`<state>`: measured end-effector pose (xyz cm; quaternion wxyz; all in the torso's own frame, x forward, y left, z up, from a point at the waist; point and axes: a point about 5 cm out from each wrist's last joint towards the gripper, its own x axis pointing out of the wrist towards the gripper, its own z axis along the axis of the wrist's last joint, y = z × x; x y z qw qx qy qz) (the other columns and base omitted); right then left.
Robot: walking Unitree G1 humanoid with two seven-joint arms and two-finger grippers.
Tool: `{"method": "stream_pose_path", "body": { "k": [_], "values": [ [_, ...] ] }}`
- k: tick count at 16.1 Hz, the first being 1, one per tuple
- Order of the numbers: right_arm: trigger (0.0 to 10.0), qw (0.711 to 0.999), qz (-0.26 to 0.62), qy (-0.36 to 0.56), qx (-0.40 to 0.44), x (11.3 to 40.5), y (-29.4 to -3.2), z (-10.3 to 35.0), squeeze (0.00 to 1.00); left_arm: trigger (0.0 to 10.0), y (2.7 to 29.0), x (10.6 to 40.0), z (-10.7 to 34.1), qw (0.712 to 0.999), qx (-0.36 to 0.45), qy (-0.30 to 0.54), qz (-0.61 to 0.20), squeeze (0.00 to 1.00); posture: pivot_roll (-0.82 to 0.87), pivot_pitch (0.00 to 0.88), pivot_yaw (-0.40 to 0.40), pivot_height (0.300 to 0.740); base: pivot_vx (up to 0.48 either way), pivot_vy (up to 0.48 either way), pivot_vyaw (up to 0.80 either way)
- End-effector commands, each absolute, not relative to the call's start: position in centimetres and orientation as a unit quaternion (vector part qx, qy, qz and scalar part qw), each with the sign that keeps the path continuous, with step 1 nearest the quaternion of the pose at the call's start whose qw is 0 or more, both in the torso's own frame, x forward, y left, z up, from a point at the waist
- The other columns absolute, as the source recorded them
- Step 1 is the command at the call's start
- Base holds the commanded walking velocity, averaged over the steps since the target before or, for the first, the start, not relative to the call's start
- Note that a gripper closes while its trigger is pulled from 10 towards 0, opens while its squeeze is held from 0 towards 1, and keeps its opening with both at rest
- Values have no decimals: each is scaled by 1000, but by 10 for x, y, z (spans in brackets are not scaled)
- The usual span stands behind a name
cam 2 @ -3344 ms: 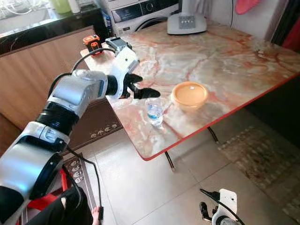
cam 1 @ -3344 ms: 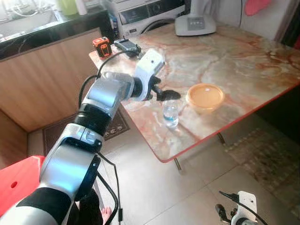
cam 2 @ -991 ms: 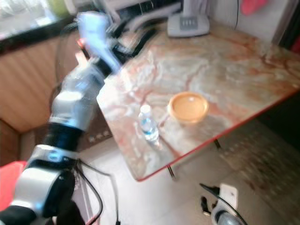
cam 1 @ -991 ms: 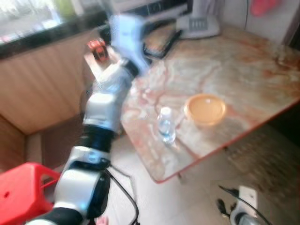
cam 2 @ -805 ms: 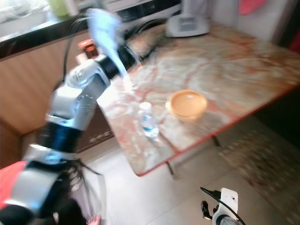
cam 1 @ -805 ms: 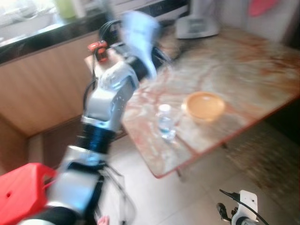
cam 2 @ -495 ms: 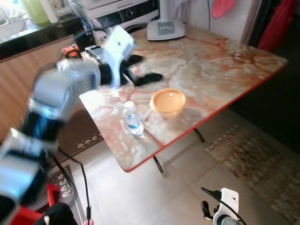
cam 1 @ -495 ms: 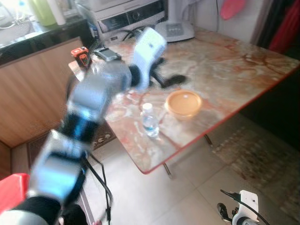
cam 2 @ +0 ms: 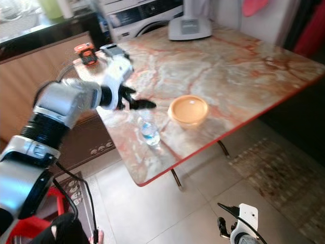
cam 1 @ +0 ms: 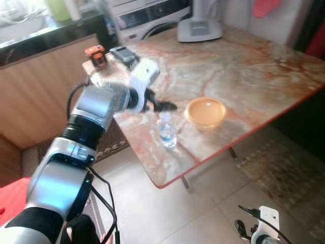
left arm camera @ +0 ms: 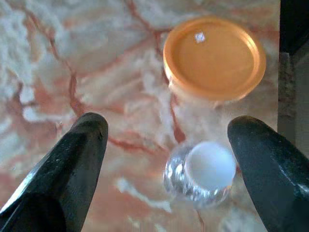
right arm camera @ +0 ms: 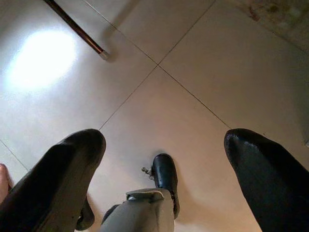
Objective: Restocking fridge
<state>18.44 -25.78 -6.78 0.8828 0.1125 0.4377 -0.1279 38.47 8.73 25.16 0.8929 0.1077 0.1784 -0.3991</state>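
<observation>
A small clear water bottle (cam 1: pixel 166 131) with a white cap (left arm camera: pixel 210 166) stands near the front left edge of the marble table (cam 1: pixel 254 71). Beside it, to the right, sits a round orange lidded container (cam 1: pixel 205 112). My left gripper (cam 1: pixel 163 107) hovers open just above and behind the bottle, its fingers (left arm camera: pixel 72 164) spread wide. The bottle lies off toward one finger rather than midway between the two. My right gripper (right arm camera: pixel 164 140) hangs open low over the tiled floor (right arm camera: pixel 193 72).
An orange-black gadget (cam 1: pixel 95 53) and a black device (cam 1: pixel 124 53) lie at the table's far left corner, a white appliance (cam 1: pixel 199 28) at the back. A wooden cabinet (cam 1: pixel 45 86) stands left, a red stool (cam 1: pixel 10 198) at lower left, a rug (cam 1: pixel 284 168) right.
The camera swung about. My left arm came down from a raised, blurred pose, and its open gripper now sits lower and closer to the bottle. Bottle and container stayed put.
</observation>
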Motion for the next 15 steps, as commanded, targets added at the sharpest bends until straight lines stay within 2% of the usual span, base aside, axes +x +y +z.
{"method": "stream_pose_path", "body": {
  "k": [1,3,7,15],
  "values": [
    [10000,880,-132,441,119,182,-255,-70,0,10000,93,387,255,895,112,183,-392,0,-75,39,145,740,0,0,0],
    [10000,880,-133,441,119,182,-255,-70,0,10000,93,386,252,894,103,193,-392,0,-72,43,146,740,0,0,0],
    [10000,879,-134,441,121,183,-255,-70,0,10000,85,379,253,871,130,183,-437,0,-65,60,149,740,0,0,0],
    [10000,879,-136,440,122,183,-255,-70,0,10000,80,381,238,869,165,193,-424,0,-69,65,152,740,0,0,0]
  ]
}}
